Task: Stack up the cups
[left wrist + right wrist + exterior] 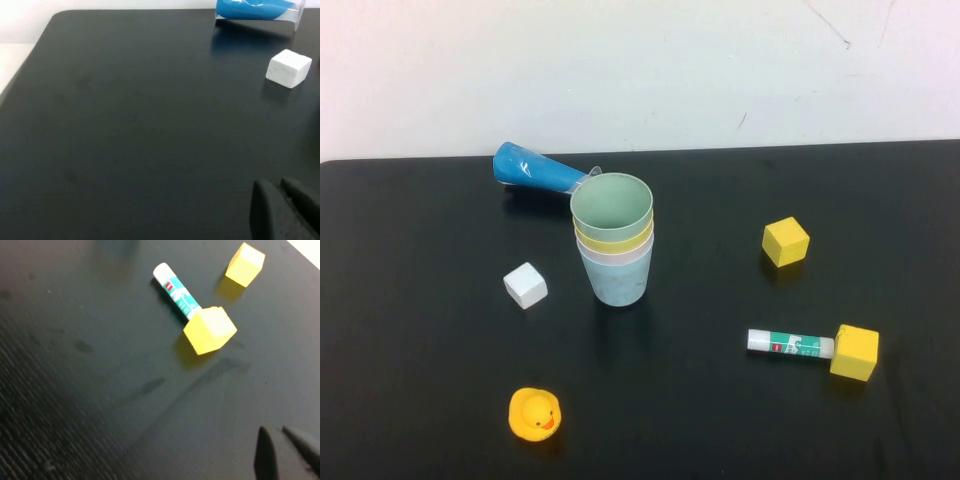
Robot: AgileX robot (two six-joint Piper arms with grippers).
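The cups stand nested in one upright stack at the table's middle. The pale green cup (pixel 611 205) is on top, with the yellow cup (pixel 613 240) and the pale pink cup (pixel 615 254) under it. The light blue cup (pixel 618 280) is at the bottom. Neither arm shows in the high view. My left gripper (pixel 276 184) is shut and empty over bare table at the left, far from the stack. My right gripper (pixel 277 431) is shut and empty over bare table at the right. The stack is out of both wrist views.
A bright blue cup (pixel 532 168) lies on its side behind the stack; it also shows in the left wrist view (pixel 255 9). A white cube (pixel 525 285) lies left of the stack and a rubber duck (pixel 534 414) front left. At right lie a glue stick (pixel 790 344) and two yellow cubes (pixel 785 241) (pixel 854 352).
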